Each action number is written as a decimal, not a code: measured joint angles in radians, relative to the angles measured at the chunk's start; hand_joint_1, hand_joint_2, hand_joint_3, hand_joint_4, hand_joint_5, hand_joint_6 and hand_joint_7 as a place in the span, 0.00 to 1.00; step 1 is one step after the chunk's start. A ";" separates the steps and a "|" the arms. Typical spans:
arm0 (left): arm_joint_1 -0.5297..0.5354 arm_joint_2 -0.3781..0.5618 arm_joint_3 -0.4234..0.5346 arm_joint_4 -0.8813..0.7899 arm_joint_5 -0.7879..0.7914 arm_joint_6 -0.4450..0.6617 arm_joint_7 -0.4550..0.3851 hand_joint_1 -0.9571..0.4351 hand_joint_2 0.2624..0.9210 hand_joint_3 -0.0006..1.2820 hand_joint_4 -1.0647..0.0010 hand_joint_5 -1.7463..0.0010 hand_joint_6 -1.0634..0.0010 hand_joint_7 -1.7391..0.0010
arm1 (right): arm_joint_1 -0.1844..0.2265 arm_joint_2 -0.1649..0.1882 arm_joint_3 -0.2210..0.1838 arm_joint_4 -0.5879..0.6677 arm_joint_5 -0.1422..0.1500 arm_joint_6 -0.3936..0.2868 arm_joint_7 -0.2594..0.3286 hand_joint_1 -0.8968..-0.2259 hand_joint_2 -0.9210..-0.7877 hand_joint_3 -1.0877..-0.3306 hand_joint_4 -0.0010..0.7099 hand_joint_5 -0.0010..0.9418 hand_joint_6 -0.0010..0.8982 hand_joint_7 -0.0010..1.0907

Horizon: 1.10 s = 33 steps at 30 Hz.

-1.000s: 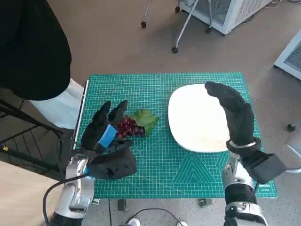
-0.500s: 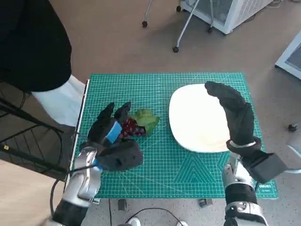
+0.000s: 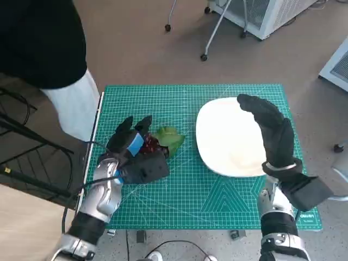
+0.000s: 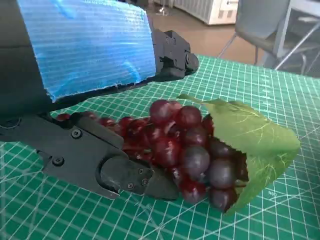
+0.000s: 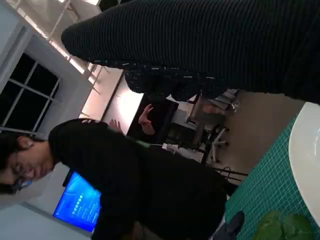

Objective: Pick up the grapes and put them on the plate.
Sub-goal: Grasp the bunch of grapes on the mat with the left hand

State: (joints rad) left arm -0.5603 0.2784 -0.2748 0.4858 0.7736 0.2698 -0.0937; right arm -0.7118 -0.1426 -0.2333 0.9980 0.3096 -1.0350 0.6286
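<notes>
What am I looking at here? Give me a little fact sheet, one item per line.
Table cover: green cutting mat
Grapes: dark red bunch with a green leaf, lying on the mat
Left hand: around the grapes, fingers on both sides; lift not yet visible
Plate: white, nothing on it, to the right of the grapes
Right hand: above the plate, holding nothing
Nearby: a person in black

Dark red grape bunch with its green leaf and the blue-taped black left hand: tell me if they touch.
Touching. In the left wrist view the left hand has black fingers open around the near and far sides of the dark red grape bunch, with no gap visible.
</notes>
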 measured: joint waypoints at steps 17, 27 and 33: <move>-0.187 -0.047 -0.081 0.345 -0.042 -0.048 0.050 0.27 0.81 0.00 0.92 1.00 0.79 0.99 | 0.000 -0.010 -0.001 0.003 0.001 0.004 0.001 0.45 0.00 0.50 0.30 0.00 0.04 0.28; -0.269 -0.066 -0.108 0.495 -0.075 -0.100 0.097 0.28 0.80 0.00 0.91 1.00 0.78 0.99 | 0.000 -0.011 -0.001 0.002 0.001 0.005 0.004 0.45 0.00 0.50 0.30 0.00 0.03 0.29; -0.308 -0.078 -0.123 0.574 -0.088 -0.125 0.108 0.31 0.77 0.00 0.90 0.99 0.77 0.99 | 0.000 -0.011 -0.001 0.001 0.001 0.005 0.004 0.47 0.00 0.51 0.30 0.00 0.02 0.29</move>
State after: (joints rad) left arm -0.8681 0.2003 -0.3978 1.0600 0.6859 0.1451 0.0146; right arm -0.7119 -0.1539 -0.2343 0.9990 0.3104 -1.0302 0.6322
